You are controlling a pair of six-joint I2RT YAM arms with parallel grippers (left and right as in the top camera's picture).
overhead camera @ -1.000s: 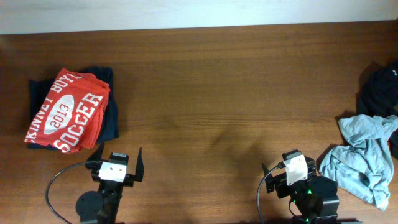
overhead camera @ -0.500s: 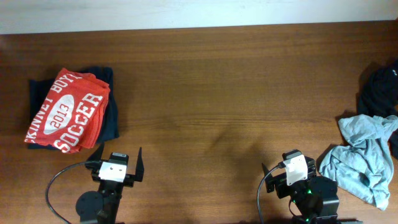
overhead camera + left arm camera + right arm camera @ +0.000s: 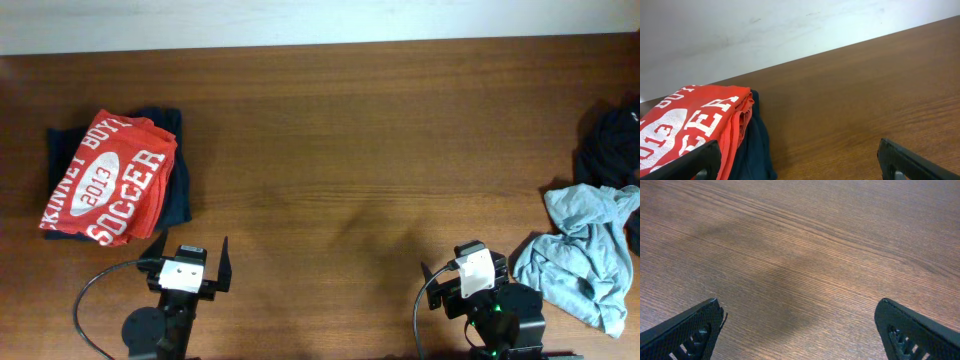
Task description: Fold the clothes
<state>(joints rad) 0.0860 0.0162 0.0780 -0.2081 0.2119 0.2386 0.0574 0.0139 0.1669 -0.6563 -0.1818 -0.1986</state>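
Brown wood-grain table (image 3: 350,150) fills nearly the whole overhead view, and a pale whitish wall (image 3: 300,20) is seen along its far edge. At the left side, a folded red t-shirt with white "2013 SOCCER" lettering (image 3: 105,178) is laid on top of a folded dark navy garment (image 3: 178,200), whose edges show on the right and far sides of the red one. This stack looks neatly finished.

At the right edge, on the near side, the plain pale grey-blue short-sleeved t-shirt (image 3: 585,255) is found in a crumpled heap, twisted and bunched, with no sleeve or hem laid flat. Just beyond it, at the far right, a black garment (image 3: 612,148) is partly cut off by the edge of the view. It touches the grey-blue heap.

The left gripper (image 3: 797,155) is parked at the near edge with its jaws spread wide and nothing between them; the red stack is seen ahead of it to the left. The right gripper (image 3: 799,307) is likewise spread wide and empty over bare wood, near the grey-blue t-shirt but apart from it.

The work on the grey-blue t-shirt is judged not to have begun, as nothing is grasped, spread or folded. All of it is left: the heap is to be picked up, drawn onto open wood, flattened, and then folded over with its sleeves brought in.
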